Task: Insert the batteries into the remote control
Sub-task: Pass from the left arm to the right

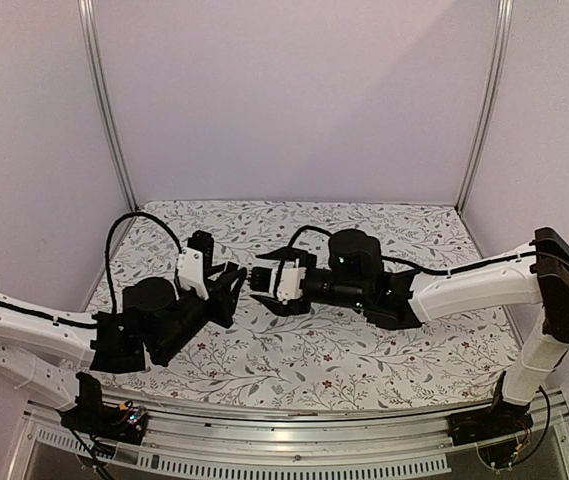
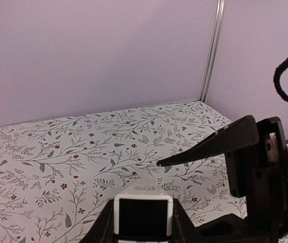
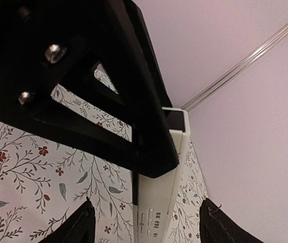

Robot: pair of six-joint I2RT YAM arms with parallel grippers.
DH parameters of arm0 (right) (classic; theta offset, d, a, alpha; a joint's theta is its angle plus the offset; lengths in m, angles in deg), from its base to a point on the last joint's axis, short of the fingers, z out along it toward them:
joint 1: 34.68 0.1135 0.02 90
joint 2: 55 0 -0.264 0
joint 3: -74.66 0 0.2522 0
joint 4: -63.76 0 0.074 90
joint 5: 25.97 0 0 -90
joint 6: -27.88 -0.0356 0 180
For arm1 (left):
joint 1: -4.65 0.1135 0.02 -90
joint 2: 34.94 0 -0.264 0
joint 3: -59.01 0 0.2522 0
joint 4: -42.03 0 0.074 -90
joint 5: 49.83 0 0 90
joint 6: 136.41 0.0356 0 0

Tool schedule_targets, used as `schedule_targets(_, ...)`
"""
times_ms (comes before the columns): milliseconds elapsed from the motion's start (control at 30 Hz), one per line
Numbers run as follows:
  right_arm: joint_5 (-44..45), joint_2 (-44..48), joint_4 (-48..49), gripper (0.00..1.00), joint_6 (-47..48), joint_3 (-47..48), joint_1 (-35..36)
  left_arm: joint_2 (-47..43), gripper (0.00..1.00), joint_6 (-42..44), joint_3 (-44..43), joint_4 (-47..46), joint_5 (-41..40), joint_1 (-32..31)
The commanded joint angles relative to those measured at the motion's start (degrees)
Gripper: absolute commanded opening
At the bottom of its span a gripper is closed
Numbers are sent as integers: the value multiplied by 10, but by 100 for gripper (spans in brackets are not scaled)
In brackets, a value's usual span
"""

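My left gripper point(image 2: 142, 224) is shut on the end of the white remote control point(image 2: 144, 191), whose black end face points at the camera. It holds the remote above the table. In the right wrist view the remote point(image 3: 163, 202) runs lengthwise between the spread fingers of my right gripper point(image 3: 146, 223), which is open and apart from it. The left gripper's black body point(image 3: 83, 76) covers the remote's far part. In the top view the two grippers, left point(image 1: 232, 290) and right point(image 1: 262, 285), meet tip to tip at mid-table and hide the remote. No batteries are in view.
The floral-patterned tabletop point(image 1: 364, 350) is walled by plain panels at the back and sides, with metal corner posts point(image 1: 104, 100). A black cable point(image 1: 124, 240) loops above the left arm. The right arm's finger point(image 2: 209, 149) crosses the left wrist view.
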Motion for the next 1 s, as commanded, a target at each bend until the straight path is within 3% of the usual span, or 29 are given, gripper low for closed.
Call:
schedule_targets(0, 49, -39, 11, 67, 21, 36, 1, -9, 0, -6, -15, -3, -8, -4)
schedule_targets(133, 61, -59, 18, 57, 25, 46, 0, -10, 0, -4, -15, -2, -6, -4)
schedule_targets(300, 83, -69, 23, 36, 17, 48, -2, -12, 0, -3, -15, -3, -6, -4)
schedule_targets(667, 82, -60, 16, 16, -39, 55, -4, -10, 1, 2, -17, -8, 14, -4)
schedule_targets(767, 72, -50, 8, 14, -65, 53, -6, -11, 21, 4, -16, -8, 18, -4)
schedule_targets(967, 56, -32, 2, 12, -104, 42, -13, -18, 73, 22, -18, -12, 20, -4)
